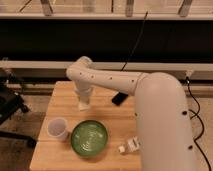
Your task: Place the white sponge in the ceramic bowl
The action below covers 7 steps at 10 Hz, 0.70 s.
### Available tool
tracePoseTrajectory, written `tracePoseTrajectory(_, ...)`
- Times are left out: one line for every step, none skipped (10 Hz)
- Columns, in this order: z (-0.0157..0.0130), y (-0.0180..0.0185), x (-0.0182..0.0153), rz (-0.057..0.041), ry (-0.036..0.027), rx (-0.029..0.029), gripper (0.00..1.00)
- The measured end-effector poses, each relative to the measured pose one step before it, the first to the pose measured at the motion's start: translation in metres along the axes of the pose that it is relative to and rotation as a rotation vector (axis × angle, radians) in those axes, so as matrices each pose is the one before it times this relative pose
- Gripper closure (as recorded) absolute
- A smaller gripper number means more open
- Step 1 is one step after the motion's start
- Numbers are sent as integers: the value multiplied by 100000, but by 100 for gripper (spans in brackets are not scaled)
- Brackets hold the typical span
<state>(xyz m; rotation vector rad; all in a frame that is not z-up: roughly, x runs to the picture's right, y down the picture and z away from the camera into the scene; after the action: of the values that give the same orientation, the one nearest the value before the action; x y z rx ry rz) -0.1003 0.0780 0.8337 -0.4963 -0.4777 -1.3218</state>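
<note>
The white arm bends at its elbow, pincer (pixel 83 104) pointing down over the table.

A wooden table (pixel 60 92) carries the loose items. A whitish cup (pixel 58 128) stands upright near the table's front left corner. A flat black object (pixel 119 98) lies toward the table's back, right of centre. A small white item (pixel 129 145), too blurred to identify, rests near the table's front right. A black cable (pixel 136 42) hangs behind the table.
</note>
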Motion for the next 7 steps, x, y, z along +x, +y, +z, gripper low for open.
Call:
tracePoseTrajectory(-73, 984, -672, 1040, -25, 448, 100)
tracePoseTrajectory(3, 1261, -823, 1391, 11, 218, 100)
tracePoseTrajectory(86, 739, -584, 707, 56, -44, 100)
tracePoseTrajectory(43, 475, -726, 244, 3, 48, 100)
tracePoseTrajectory(93, 536, -1282, -143, -101, 14, 100)
tracePoseTrajectory(140, 762, -1123, -305, 309, -556, 100)
tracePoseTrajectory(19, 406, -765, -165, 176, -121, 100)
